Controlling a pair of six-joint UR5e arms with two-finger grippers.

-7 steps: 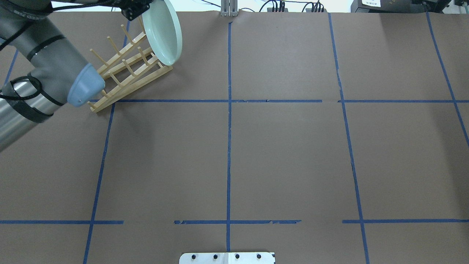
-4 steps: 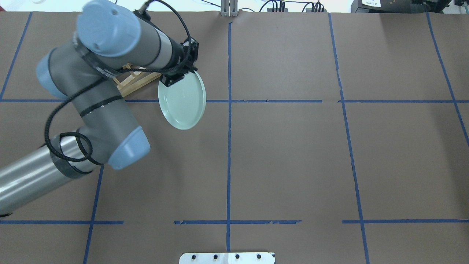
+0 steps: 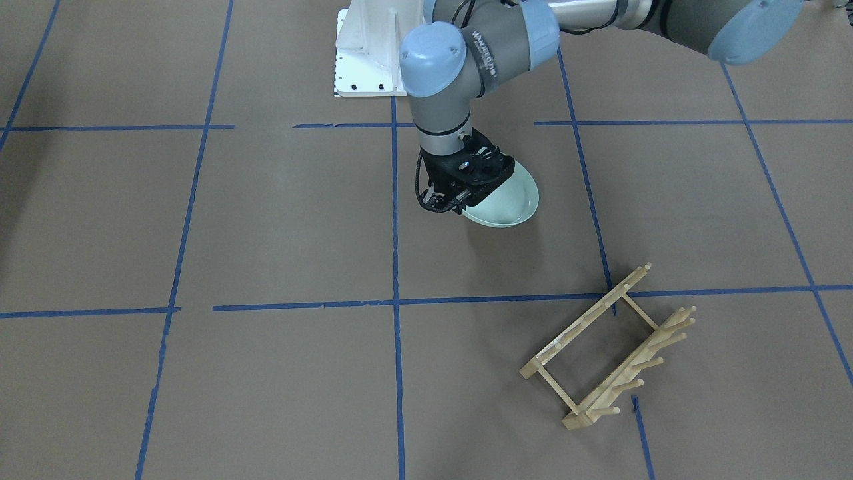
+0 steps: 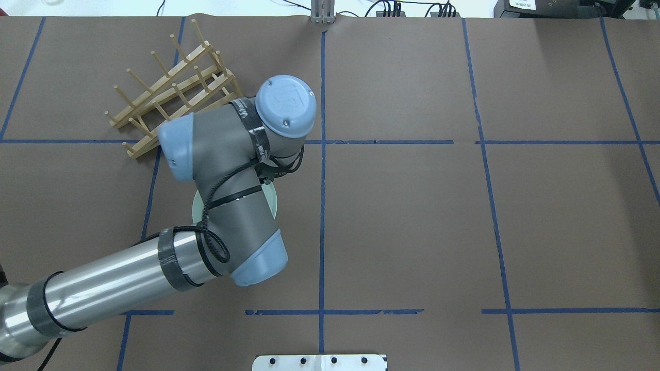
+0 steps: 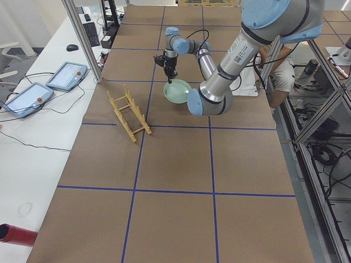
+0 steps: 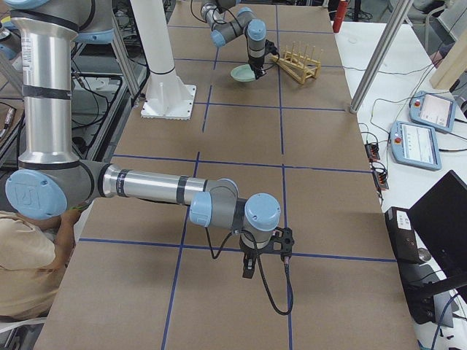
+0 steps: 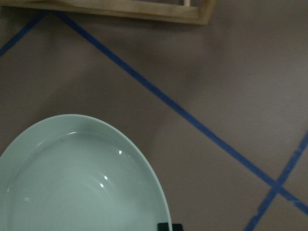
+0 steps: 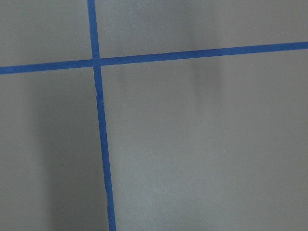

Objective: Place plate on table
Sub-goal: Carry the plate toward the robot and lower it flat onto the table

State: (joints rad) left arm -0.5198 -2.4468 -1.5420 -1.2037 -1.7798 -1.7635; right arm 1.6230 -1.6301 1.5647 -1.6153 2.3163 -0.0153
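Left end effector point(image 3: 458, 203): pinching the rim of the round pale mint-green shallow plate point(image 3: 513, 200). Plate face up, low over the brown paper-like worktop point(image 3: 266, 220) with its blue tape grid; contact not discernible. Plate sits on the robot-base side of the light wooden peg rack point(image 3: 586, 319), apart from it. Right end effector point(image 6: 248, 268): well apart from the rack; spread.
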